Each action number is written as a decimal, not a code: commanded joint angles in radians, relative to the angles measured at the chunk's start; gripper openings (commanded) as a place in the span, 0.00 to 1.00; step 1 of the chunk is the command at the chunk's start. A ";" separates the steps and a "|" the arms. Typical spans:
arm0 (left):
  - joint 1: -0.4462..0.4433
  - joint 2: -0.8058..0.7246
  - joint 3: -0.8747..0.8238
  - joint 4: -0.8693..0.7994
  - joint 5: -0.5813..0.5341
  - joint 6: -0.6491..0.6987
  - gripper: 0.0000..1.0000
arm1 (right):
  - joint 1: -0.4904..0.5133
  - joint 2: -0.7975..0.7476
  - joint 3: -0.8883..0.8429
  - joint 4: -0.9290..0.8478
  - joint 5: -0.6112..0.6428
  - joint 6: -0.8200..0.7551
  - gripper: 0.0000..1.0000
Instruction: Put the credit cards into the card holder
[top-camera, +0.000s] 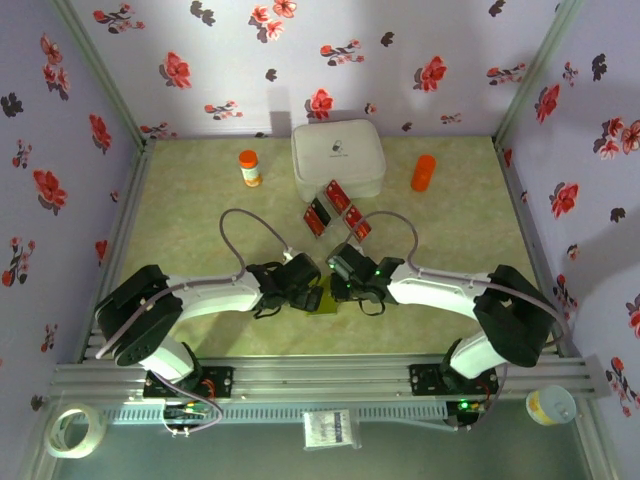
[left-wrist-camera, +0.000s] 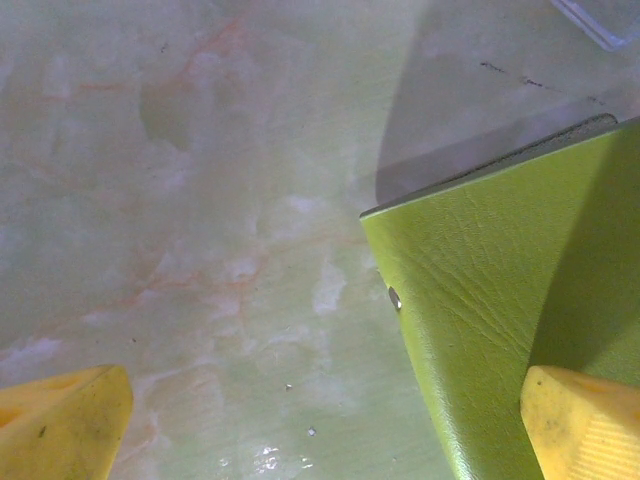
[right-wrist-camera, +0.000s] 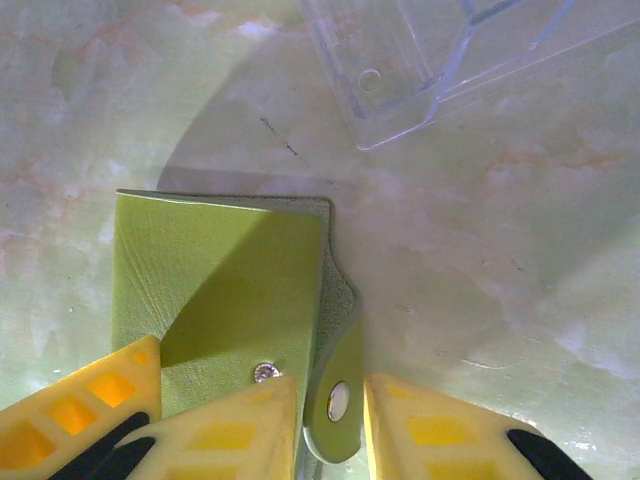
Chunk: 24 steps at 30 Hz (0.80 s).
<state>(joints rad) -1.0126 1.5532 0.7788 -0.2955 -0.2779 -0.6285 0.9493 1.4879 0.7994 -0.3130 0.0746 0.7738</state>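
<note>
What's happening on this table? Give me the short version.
Both arms reach in over the olive-green card holder near the front of the table. The right gripper has its fingers either side of the holder's snap tab, close against it; a firm pinch can't be confirmed. The snap looks undone. The left gripper is wide open, one finger over the holder's cover. The red credit cards stand in a clear plastic rack farther back, in front of the white case.
</note>
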 joint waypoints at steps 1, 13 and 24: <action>-0.007 0.024 -0.023 -0.094 -0.027 0.008 1.00 | 0.003 0.018 0.021 -0.021 0.016 -0.011 0.19; -0.008 0.021 -0.026 -0.091 -0.027 0.006 1.00 | -0.005 0.014 0.010 -0.014 -0.002 -0.016 0.00; -0.007 0.021 -0.028 -0.085 -0.026 -0.002 1.00 | -0.009 -0.017 -0.030 0.084 -0.080 0.011 0.00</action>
<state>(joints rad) -1.0126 1.5532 0.7788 -0.2951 -0.2779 -0.6289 0.9443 1.4906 0.7868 -0.2737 0.0319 0.7696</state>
